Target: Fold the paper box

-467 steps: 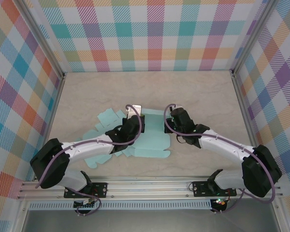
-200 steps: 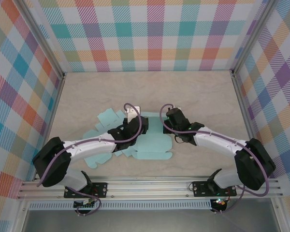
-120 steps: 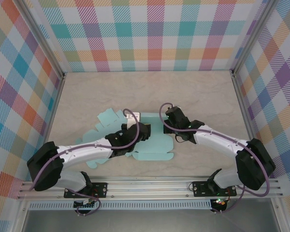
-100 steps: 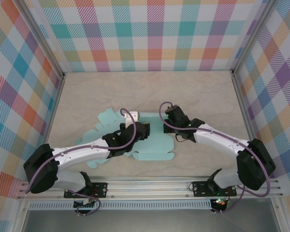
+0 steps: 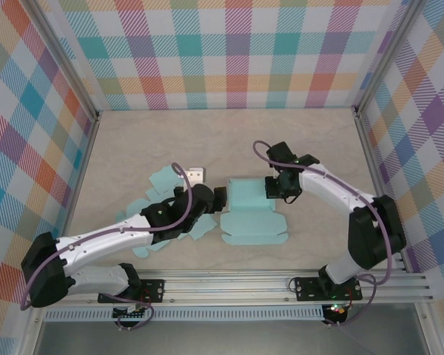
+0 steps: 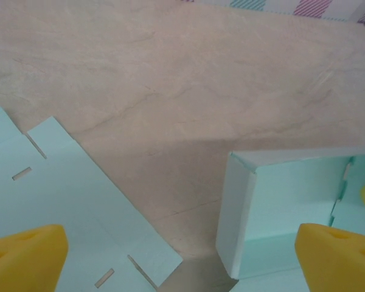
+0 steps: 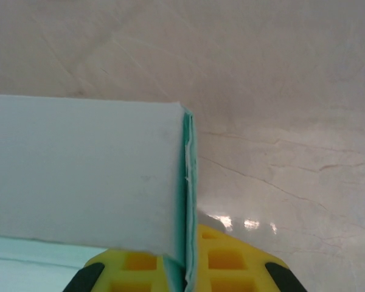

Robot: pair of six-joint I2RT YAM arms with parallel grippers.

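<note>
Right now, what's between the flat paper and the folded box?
Just bare table. In the left wrist view it separates the flat sheet from the box, and the open left gripper hangs over that gap.

Left wrist view crops paper box (image 6: 280, 207) at right; flat sheet (image 6: 61, 194) at left

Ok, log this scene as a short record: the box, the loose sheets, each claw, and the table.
paper box: teal paper box, partly folded, left wall upright, inside open to view
left claw: left claw open, beside the box's left wall, holding nothing
right claw: right claw shut on the box's right wall
flat cutouts: teal flat cutouts lying left of the box, partly under the left arm
table: beige marbled table
</note>
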